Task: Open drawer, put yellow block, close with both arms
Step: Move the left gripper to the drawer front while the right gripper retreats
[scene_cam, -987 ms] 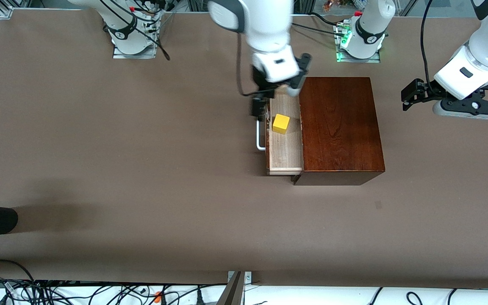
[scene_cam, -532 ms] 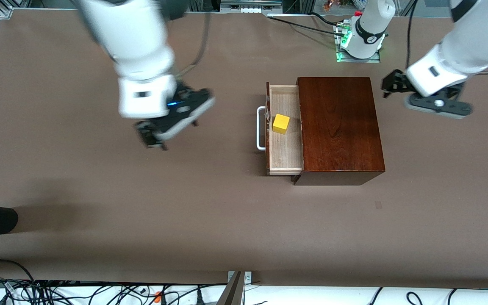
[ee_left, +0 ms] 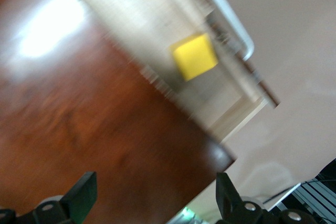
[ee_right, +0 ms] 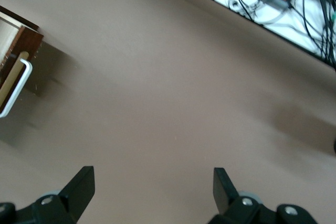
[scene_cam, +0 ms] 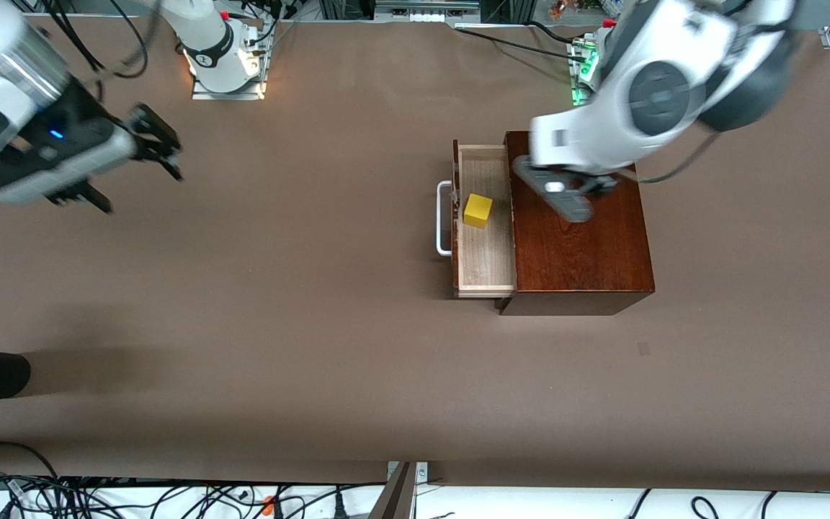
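Both arms moved: left gripper point(scene_cam: 570, 191) now over box point(scene_cam: 581, 245), right gripper point(scene_cam: 134, 162) withdrawn, jaws open, yellow block point(scene_cam: 478, 210) unmoved in drawer point(scene_cam: 485, 252)

I see two white jointed arms point(scene_cam: 645, 94) with dark grey joint caps and black cables trailing from them. Each ends in a black gripper: the right gripper point(scene_cam: 159, 148) has a white-and-grey wrist block with a small blue light; the left gripper point(ee_left: 152, 198) shows black fingers point(ee_left: 81, 195) with silver screws.

Open drawer point(scene_cam: 485, 252), yellow block point(scene_cam: 478, 210) seemingly inside
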Controlling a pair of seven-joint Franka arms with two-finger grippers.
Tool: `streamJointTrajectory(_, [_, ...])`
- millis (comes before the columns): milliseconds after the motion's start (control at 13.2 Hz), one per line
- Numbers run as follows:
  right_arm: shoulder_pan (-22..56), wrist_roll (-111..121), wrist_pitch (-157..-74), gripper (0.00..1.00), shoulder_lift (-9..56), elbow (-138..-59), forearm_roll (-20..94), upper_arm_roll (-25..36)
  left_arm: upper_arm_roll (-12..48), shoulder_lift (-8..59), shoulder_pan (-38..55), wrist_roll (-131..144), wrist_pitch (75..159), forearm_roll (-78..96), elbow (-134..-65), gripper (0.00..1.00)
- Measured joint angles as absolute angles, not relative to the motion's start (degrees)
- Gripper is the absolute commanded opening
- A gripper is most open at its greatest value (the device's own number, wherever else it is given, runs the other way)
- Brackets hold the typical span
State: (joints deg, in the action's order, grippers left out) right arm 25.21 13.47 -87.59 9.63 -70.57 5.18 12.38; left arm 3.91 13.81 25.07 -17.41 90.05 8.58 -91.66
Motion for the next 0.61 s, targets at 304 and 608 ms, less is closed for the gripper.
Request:
streamJointTrajectory(304, [25.0,12.9,-87.5,1.00,1.7,-83.8,5.2,16.9,6.7,20.4,31.9,-28.4,105.4,9.0,-90.6,1.00])
streamJointTrajectory(608, [19.6,6.2,-89.7,1.00,1.4,-88.2,5.2,12.7,6.8,24.9,36.6,-41.5,114.0,8.9,-90.2,1.00])
